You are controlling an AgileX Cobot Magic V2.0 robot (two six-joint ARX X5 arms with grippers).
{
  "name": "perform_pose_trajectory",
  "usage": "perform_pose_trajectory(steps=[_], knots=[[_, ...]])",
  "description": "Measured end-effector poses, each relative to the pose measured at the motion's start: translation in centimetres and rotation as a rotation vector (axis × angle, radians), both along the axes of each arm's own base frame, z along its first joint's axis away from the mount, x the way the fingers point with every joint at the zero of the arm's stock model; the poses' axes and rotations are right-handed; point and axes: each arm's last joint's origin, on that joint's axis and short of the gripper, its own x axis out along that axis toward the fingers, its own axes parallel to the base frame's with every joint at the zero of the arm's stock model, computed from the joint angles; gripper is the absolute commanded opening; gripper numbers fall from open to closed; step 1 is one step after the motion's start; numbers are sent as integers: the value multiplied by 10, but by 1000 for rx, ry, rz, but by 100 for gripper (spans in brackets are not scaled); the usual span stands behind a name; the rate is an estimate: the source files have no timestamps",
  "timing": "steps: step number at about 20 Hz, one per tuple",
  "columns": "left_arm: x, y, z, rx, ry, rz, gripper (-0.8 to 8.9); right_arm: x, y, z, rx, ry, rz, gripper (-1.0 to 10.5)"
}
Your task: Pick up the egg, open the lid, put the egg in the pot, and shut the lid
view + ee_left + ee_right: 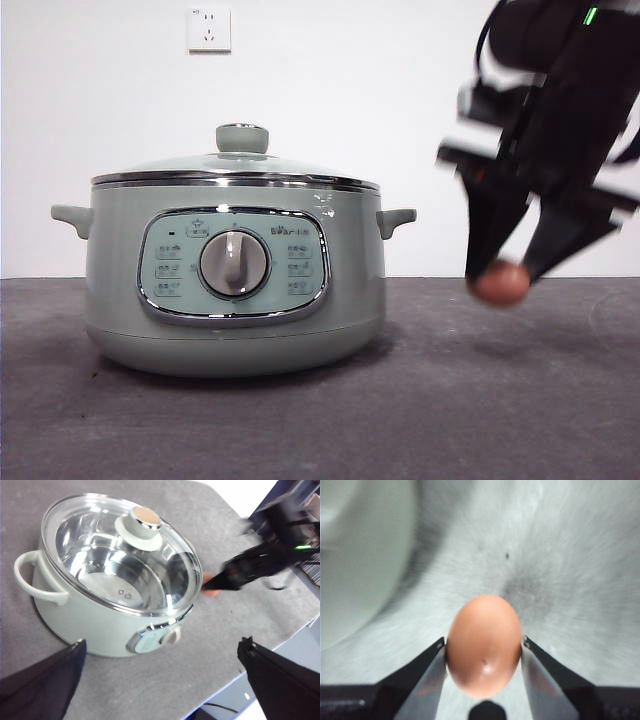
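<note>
Egg point(484, 646) between right gripper point(484, 652) fingers point(422, 672)

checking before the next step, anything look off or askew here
Nothing stands out. The lid sits level on the pot, and the right gripper holds the intact egg beside it.

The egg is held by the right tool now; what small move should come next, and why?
Probably the left tool, open off to the side of the pot, should descend to the knob of the lid. The lid is on, so the egg held by the right tool cannot go in.
</note>
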Motion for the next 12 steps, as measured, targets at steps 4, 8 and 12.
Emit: perform_pose_trajectory(steps=[4, 8, 12], knots=[[28, -3, 20, -1, -25, -25, 597, -34, -14, 46, 20, -107, 37, -16], [66, -18, 46, 48, -51, -50, 597, -74, -31, 92, 84, -289, 47, -16], [110, -52, 54, 140, -41, -62, 597, -106, -45, 113, 119, -377, 46, -16]])
